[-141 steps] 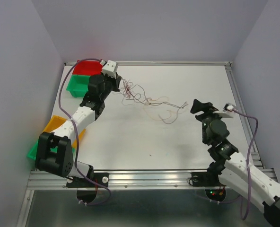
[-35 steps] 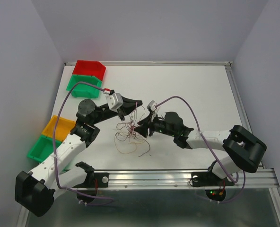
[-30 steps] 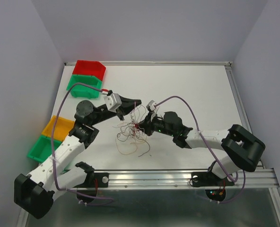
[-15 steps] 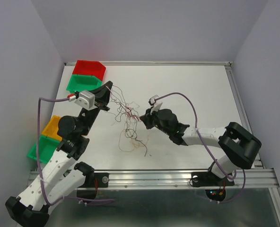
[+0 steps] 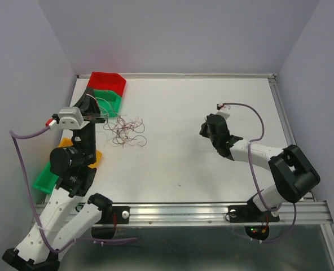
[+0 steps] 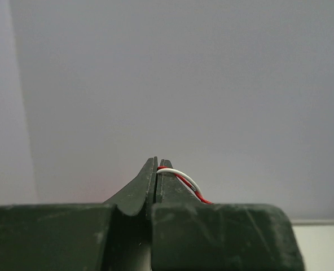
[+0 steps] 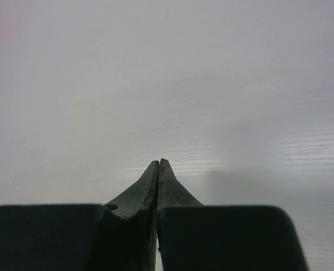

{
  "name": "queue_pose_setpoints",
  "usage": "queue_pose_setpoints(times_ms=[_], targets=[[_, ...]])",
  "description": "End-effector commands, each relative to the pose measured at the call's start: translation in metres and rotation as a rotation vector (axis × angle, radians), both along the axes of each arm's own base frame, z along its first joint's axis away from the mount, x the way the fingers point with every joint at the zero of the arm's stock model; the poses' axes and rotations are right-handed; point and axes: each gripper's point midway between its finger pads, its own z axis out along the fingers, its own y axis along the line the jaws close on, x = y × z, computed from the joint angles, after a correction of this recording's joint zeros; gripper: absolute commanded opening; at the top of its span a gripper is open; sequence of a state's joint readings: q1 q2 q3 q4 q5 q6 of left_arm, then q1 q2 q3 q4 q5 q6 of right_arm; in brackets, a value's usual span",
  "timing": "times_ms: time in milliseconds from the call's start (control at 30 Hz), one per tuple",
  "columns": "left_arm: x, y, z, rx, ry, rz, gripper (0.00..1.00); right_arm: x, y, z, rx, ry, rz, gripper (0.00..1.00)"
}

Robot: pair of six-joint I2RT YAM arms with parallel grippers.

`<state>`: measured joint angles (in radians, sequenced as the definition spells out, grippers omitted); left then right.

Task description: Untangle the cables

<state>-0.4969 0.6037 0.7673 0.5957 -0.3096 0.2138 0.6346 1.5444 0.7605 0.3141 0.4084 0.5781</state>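
Cables pinched in closed left gripper, right gripper closed on nothing.

I find no writing I can read: no letters, numbers, labels or brand marks on my left gripper, my right gripper, the red bin and green bin at the far left, or the table.
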Motion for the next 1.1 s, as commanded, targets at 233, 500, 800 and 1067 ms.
queue_pose_setpoints(times_ms=[233, 500, 800, 1067], targets=[[-0.038, -0.028, 0.044, 0.164, -0.153, -0.178, 0.00, -0.017, -0.056, 0.083, 0.177, -0.273, -0.033, 0.29], [-0.042, -0.120, 0.022, 0.373, -0.119, -0.622, 0.04, -0.077, 0.032, 0.133, 0.284, -0.489, 0.599, 1.00], [-0.016, -0.211, -0.024, 0.448, 0.027, -1.006, 0.03, -0.139, 0.091, 0.147, 0.278, -0.583, 0.942, 1.00], [-0.019, -0.236, -0.036, 0.415, 0.025, -0.995, 0.00, -0.159, 0.154, 0.105, 0.211, -0.460, 1.091, 0.98]])
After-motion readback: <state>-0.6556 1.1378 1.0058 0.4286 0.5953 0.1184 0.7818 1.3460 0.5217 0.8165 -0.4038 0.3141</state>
